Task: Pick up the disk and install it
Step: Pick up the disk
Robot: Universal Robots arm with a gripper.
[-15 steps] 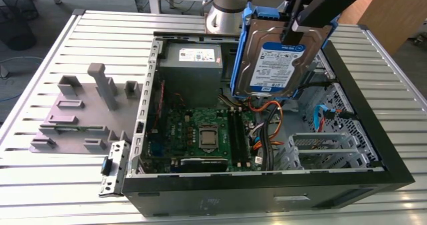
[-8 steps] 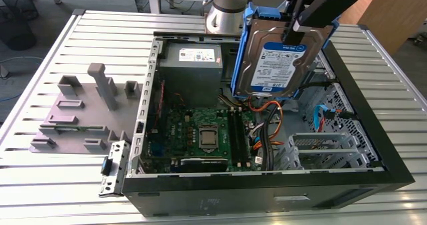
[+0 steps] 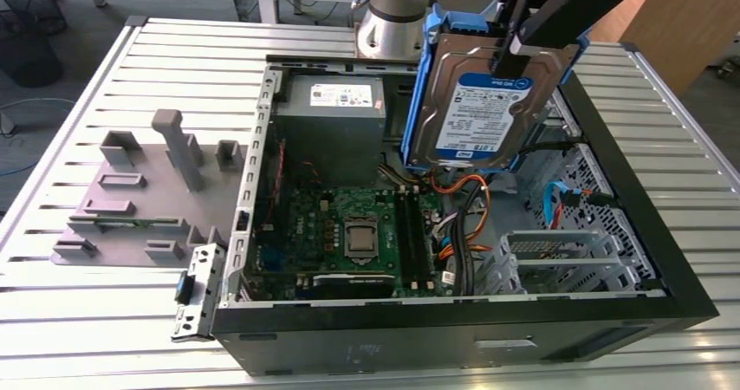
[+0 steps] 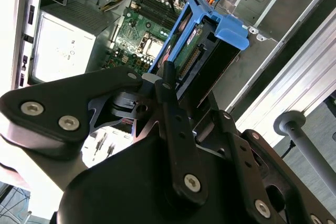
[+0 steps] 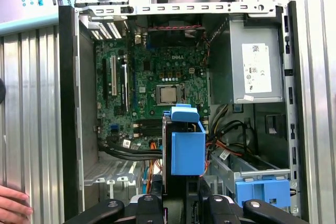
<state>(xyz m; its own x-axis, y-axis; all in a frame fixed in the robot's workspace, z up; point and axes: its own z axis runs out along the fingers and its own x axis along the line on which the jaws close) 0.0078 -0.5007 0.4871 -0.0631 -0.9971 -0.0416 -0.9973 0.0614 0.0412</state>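
While the disk [image 3: 477,104], a flat rectangular silver-metal hard drive with a blue-and-white label and blue plastic side rails, hangs upright in the air over the open black computer case [image 3: 405,342], the black gripper [image 3: 517,54] is clamped on its upper end, with a finger against each face. In the exterior view the disk sits above the orange and blue cables [image 3: 469,204], between the grey power-supply box [image 3: 329,113] and the perforated metal drive cage [image 3: 567,251], and touches none of them. In the first wrist view a person's hand [image 5: 13,205] lies by the case's outer wall on the slatted metal table [image 5: 31,103].

The hold looks to be the weak point. Only one short end is gripped, so the long body acts as a lever. A knock against the cage rim or the case wall could twist the disk between the fingers or pull it free, and it would then fall onto the green motherboard [image 3: 347,225]. The loose cables directly beneath could catch a rail or get pinched. If the rails meet the cage at a slant, the disk would likely jam partway in. The hand also lies close enough to the case that a sweep of the arm might reach it.
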